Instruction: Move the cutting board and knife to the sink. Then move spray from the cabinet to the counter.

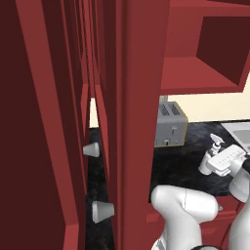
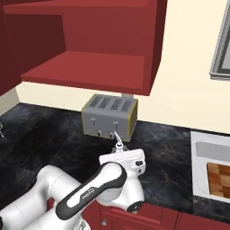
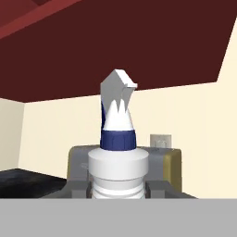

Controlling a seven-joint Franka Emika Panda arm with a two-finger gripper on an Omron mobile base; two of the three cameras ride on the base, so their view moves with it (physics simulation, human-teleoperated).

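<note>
My gripper (image 3: 118, 190) is shut on the spray (image 3: 117, 139), a white bottle with a dark blue collar, standing upright between the fingers (image 3: 76, 189). In the right base view the spray (image 2: 118, 143) sits over the black counter (image 2: 45, 130), just in front of the toaster. The left base view has the spray (image 1: 215, 142) and gripper (image 1: 213, 160) at the right, low over the counter (image 1: 185, 158). Above is the open-front cabinet (image 2: 90, 67), its shelf bare. The checkered cutting board (image 2: 219, 179) lies in the sink (image 2: 200, 150). The knife is out of view.
A grey toaster (image 2: 110, 116) stands against the wall right behind the spray, under the cabinet. Red cabinet doors with conical knobs (image 1: 103, 211) crowd the left of the left base view. My own white arm (image 2: 90, 191) rises over the counter's front edge.
</note>
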